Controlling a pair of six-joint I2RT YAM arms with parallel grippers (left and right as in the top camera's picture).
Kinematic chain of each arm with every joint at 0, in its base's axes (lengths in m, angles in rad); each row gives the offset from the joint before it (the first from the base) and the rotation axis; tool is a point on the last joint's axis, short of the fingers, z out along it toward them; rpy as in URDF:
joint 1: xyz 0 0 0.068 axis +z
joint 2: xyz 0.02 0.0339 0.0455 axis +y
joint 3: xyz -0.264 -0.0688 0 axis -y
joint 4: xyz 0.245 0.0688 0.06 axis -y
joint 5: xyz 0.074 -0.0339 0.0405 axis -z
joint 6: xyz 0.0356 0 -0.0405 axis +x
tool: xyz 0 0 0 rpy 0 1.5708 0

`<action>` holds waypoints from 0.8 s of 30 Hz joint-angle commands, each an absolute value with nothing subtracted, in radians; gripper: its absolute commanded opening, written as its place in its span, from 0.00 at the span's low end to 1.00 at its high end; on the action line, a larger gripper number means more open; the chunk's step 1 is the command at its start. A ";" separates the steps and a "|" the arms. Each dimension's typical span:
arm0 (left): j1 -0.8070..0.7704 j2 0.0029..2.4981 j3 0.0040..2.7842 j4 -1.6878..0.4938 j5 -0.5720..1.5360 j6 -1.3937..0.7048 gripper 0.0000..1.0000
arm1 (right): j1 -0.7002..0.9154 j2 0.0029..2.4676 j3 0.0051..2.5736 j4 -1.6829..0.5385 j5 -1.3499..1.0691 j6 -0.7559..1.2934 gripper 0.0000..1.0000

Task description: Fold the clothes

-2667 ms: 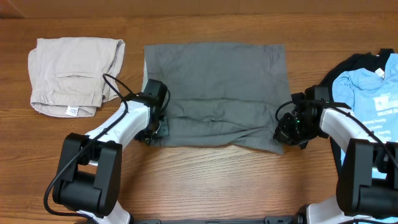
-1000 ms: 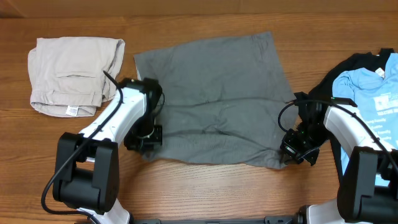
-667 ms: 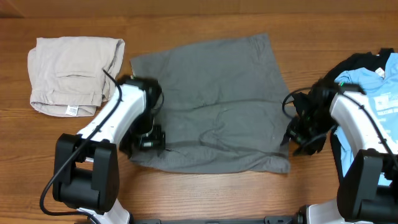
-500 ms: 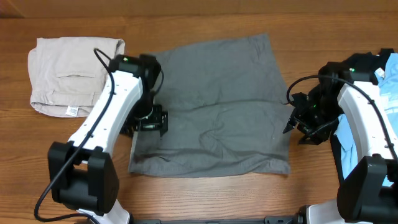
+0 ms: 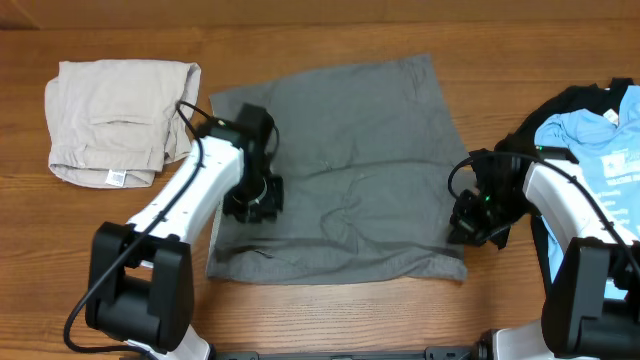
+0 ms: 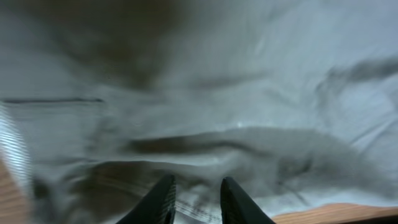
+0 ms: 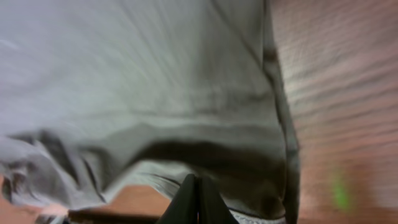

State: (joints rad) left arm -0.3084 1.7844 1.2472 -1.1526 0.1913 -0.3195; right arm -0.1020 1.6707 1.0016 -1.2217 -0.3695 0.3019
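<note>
The medium-grey shorts (image 5: pixel 350 170) lie spread flat and slightly askew in the middle of the table. My left gripper (image 5: pixel 252 200) is over their left part; in the left wrist view (image 6: pixel 196 190) its fingers stand a little apart above wrinkled grey cloth (image 6: pixel 236 93), with nothing between them. My right gripper (image 5: pixel 468 225) is at the shorts' right edge near the front corner. In the right wrist view (image 7: pixel 196 186) its fingers are pressed together just above the grey cloth (image 7: pixel 155 74) and its hem, with no cloth seen between them.
Folded beige shorts (image 5: pixel 120 120) lie at the back left. A light-blue printed T-shirt (image 5: pixel 600 150) lies on a black garment (image 5: pixel 565 105) at the right edge, close behind my right arm. Bare wooden table (image 5: pixel 330 310) runs along the front.
The shorts were dragged forward and turned slightly, then let go. Both grippers lifted off. The left moved right onto the cloth, and the right came back down at the right edge.
</note>
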 commanded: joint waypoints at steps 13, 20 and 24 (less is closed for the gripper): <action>-0.341 1.778 0.958 -1.076 0.215 -0.329 0.34 | -0.097 1.657 0.736 -1.193 -0.506 0.375 0.04; -0.341 1.778 0.920 -1.060 0.208 -0.329 0.21 | -0.097 1.657 0.768 -1.204 -0.473 0.371 0.04; -0.341 1.765 1.000 -1.107 0.211 -0.313 0.05 | -0.097 1.657 0.926 -1.267 -0.471 0.339 0.04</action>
